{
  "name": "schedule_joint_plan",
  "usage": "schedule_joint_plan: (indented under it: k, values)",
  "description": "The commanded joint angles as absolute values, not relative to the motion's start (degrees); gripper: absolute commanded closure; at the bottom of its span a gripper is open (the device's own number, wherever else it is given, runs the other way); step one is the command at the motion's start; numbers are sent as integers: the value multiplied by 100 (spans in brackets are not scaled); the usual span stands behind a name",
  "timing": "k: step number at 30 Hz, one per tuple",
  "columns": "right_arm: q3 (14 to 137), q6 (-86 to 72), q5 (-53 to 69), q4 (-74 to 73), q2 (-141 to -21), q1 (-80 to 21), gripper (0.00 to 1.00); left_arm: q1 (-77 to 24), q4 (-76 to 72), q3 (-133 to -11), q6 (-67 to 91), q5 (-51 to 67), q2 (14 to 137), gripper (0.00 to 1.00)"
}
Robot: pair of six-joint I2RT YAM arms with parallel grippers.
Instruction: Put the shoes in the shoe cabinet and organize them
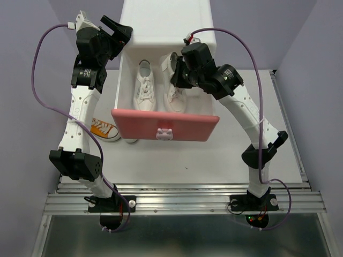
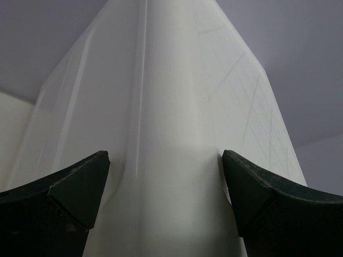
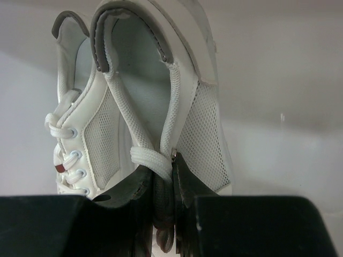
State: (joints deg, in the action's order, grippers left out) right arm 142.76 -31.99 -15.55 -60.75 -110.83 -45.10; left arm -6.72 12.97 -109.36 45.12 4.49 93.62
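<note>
My right gripper (image 3: 163, 182) pinches nearly shut on the tongue and laces of the shoe (image 3: 203, 123), setting it in the drawer (image 1: 163, 124) beside its mate (image 1: 144, 85); left gripper (image 2: 165, 160) gapes empty at the cabinet (image 2: 161, 80) corner, likely steadying it

Two white sneakers can be counted: the left white sneaker (image 1: 144, 88) and, at its 3 o'clock, the right white sneaker (image 1: 172, 99). Only one orange sneaker (image 1: 103, 129) shows for sure, on the tabletop (image 1: 187, 160) at 8 o'clock from them. There is one shoe cabinet (image 1: 166, 24), one drawer (image 1: 163, 124) that is open, one bunny knob (image 1: 164, 133), and two arms: the left arm (image 1: 80, 118) and the right arm (image 1: 246, 110).
</note>
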Motion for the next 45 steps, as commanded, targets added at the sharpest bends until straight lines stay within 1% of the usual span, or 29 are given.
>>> schedule_joint_plan:
  k: [1, 8, 10, 16, 27, 32, 34, 37, 39, 42, 44, 45]
  values:
    - [14326, -2953, -1784, -5265, -11223, -4579, 95, -545, 3278, -10476, 3850, -272, 9975, 4]
    - [14256, -2865, -1977, -5001, -11355, -4579, 95, -545, 3278, -10468, 3858, -281, 9993, 4]
    - [14273, -2865, -2065, -5010, -11408, -4579, 97, -536, 3278, -10476, 3858, -290, 10002, 4]
    - [14282, -2883, -2223, -5124, -11514, -4579, 98, -536, 3278, -10512, 3876, -299, 10028, 4]
    - [14370, -2953, -2312, -5546, -11742, -4579, 94, -536, 3252, -10521, 3973, -351, 10055, 4]
    - [14335, -2822, -2408, -5432, -11777, -4579, 85, -545, 3261, -10521, 4008, -369, 10063, 4]
    - [14335, -2769, -2426, -5388, -11795, -4579, 85, -536, 3261, -10529, 4017, -369, 10072, 4]
    - [14326, -2698, -2391, -5353, -11839, -4579, 78, -545, 3252, -10529, 4043, -387, 10081, 4]
    - [14317, -2698, -2399, -5344, -11856, -4579, 76, -545, 3252, -10547, 4043, -387, 10081, 4]
    - [14291, -2672, -2434, -5282, -11865, -4579, 68, -545, 3261, -10556, 4061, -396, 10081, 4]
    - [14308, -2646, -2435, -5195, -11857, -4579, 64, -545, 3252, -10564, 4061, -396, 10099, 4]
    - [14317, -2637, -2443, -5168, -11856, -4579, 64, -545, 3252, -10564, 4052, -396, 10099, 4]
